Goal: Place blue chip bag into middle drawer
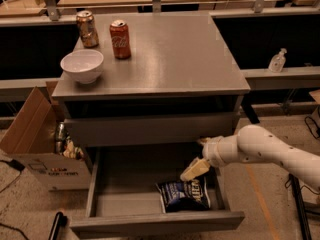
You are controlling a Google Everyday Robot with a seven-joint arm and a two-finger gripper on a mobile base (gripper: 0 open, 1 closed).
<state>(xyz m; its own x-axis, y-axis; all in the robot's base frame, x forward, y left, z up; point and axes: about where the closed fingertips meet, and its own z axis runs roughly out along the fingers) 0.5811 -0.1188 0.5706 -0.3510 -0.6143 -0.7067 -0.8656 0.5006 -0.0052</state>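
One risk is noted: the blue chip bag (184, 195), laid front-right in the open drawer (150, 223), could be snagged if the gripper (193, 160), spread open and empty just above it, is withdrawn low.

Gripper (199, 156): over open drawer (150, 224), 3 o'clock side; upper finger mostly in shadow.
Blue chip bag (184, 194): lower edge seemingly behind drawer front.
Arm (280, 154): cropped at 3 o'clock.

Dim warm light; glare on cabinet top (170, 54); pincer (196, 156) over drawer (150, 223).
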